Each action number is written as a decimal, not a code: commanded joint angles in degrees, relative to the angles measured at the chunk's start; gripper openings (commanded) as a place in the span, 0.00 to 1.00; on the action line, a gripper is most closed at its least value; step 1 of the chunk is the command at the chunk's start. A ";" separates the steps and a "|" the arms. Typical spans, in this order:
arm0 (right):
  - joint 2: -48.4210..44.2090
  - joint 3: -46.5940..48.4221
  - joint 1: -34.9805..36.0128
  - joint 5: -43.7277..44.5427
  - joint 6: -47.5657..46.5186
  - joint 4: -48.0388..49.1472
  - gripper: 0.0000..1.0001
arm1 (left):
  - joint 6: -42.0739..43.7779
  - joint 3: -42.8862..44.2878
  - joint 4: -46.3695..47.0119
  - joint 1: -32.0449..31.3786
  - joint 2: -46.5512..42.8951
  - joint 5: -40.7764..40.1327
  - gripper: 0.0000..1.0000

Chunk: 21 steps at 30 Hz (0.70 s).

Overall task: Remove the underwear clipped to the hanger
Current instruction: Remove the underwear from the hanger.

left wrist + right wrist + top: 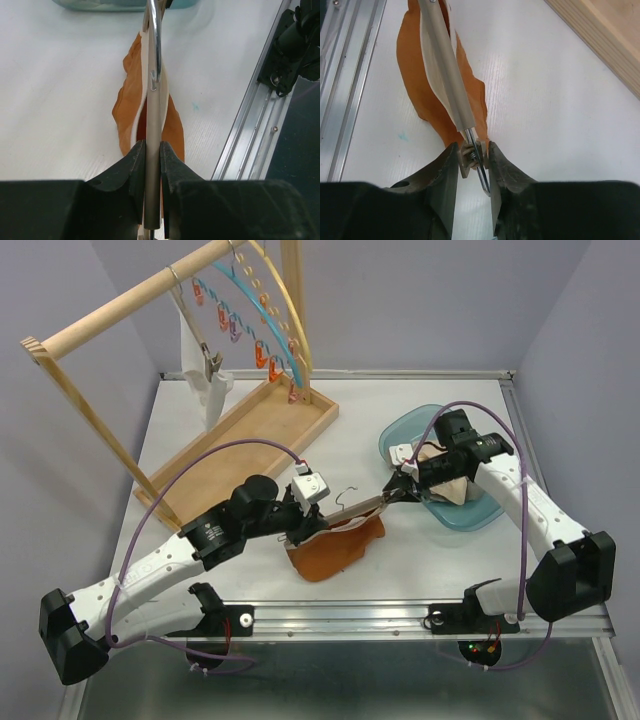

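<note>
From above, the rust-orange underwear (335,550) lies at the middle of the white worktop (420,560), hung from a metal hanger (355,508) that runs from eight o'clock towards two. The left gripper (300,528) has the bar's eight o'clock end and the right gripper (395,492) meets the two o'clock end. A blue tub (400,435) at two o'clock holds beige briefs (450,490). A wooden rack (110,315) at ten o'clock carries a pale garment (212,390). Plain grey walls close the worktop in on three sides. The left wrist view shows its jaws clamped tight on the bar, with orange cloth on either side of it reaching up towards twelve o'clock. An aluminium rail (250,115) edges the worktop at three o'clock. The right wrist view shows its jaws narrowly apart, astride the clip (469,155) at the bar's tip, with the cloth trailing off to eleven o'clock. Whether they press the clip I cannot tell. To do the step well, I judge the squeeze should land square on the clip's levers while the left arm holds the bar steady. The cloth should then be drawn clear before the squeeze is let go, or the clip will likely bite the waistband again.
</note>
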 commanded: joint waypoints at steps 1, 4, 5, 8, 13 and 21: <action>-1.60 3.48 0.54 -0.75 -0.77 -0.77 0.03 | 0.66 2.92 2.80 -0.30 -1.04 -0.21 0.00; -1.95 3.57 0.54 -0.93 -1.12 -1.03 0.01 | 0.75 3.00 2.80 -0.39 -0.78 0.06 0.00; -2.04 3.57 0.54 -0.93 -1.04 -1.03 0.01 | 0.83 3.00 2.71 -0.39 -0.69 0.06 0.00; -2.22 3.84 0.54 -0.93 -0.60 -1.03 0.20 | 0.84 3.00 2.62 -0.48 -0.51 0.06 0.00; -3.18 4.71 0.54 -1.72 -0.07 -0.86 0.11 | 0.92 3.27 2.71 -0.48 -0.16 0.23 0.00; -4.50 8.23 0.54 -2.78 2.92 -1.56 0.08 | 1.19 3.53 2.53 -0.92 0.54 0.41 0.00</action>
